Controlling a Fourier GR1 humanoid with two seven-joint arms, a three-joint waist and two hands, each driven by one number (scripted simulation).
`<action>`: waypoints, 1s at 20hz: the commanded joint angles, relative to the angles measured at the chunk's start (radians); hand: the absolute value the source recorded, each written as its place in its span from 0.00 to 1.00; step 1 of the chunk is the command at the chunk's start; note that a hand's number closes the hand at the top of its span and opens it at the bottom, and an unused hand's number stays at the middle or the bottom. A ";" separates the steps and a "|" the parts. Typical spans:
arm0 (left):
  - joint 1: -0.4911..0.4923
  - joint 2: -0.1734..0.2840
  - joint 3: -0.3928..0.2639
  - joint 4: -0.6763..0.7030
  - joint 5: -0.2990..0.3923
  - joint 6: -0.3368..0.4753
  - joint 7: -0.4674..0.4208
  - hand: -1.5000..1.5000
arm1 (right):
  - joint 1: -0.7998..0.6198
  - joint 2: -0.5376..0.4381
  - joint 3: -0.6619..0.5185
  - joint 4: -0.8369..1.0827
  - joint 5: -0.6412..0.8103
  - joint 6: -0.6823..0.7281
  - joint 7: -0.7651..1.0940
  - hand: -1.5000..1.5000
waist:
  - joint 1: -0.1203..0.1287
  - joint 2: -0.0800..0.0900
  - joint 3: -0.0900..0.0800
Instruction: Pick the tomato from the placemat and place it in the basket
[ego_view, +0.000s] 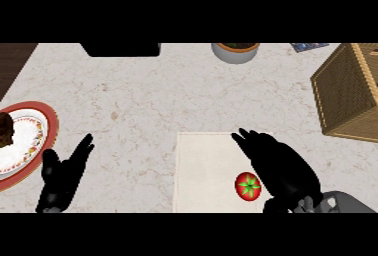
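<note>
the tomato (249, 186) lies on the placemat (210, 165), near its lower right corner, and the right robot hand (284, 172) hangs just beside it on the tomato's right. the palm's dark edge comes right up against the fruit's right side, though whether they actually touch i cannot tell. that hand is open, its fingers straight and pointing up and to the left across the mat, so its long axis slants from lower right to upper left and the tomato sits on the inner, left side of it. to grasp, the fingers would likely have to sweep left and curl round the fruit.

the left robot hand (63, 175) rests open well apart at the lower left, fingers up, next to the plate (44, 112); the right one is plainly the nearer.

the basket (347, 92) stands at the upper right, well apart from the tomato, so the carry would run up and to the right.

the tomato is round, glossy red, with a green star-shaped calyx on top, and has no long axis to speak of. the placemat is a pale, cloth-like rectangle with a faint stitched border. the basket is boxy, brown woven wicker. the tabletop (148, 90) is light marble with thin veins. the plate has a red rim and carries something dark. a grey pot (235, 52) stands at the far edge.
</note>
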 joint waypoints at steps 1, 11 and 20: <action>0.060 -0.017 -0.008 0.028 -0.010 -0.001 0.022 0.50 | 0.014 -0.003 -0.060 0.043 0.014 0.029 -0.030 0.00 | 0.004 0.008 -0.012; 0.040 -0.072 -0.007 0.115 -0.060 -0.022 -0.035 0.50 | 0.050 0.141 0.019 0.151 0.180 0.009 -0.053 0.00 | 0.003 0.010 -0.013; 0.051 -0.076 0.013 0.054 -0.059 -0.031 0.035 0.50 | 0.078 0.180 -0.002 0.201 0.214 0.065 -0.041 0.00 | 0.004 0.009 -0.012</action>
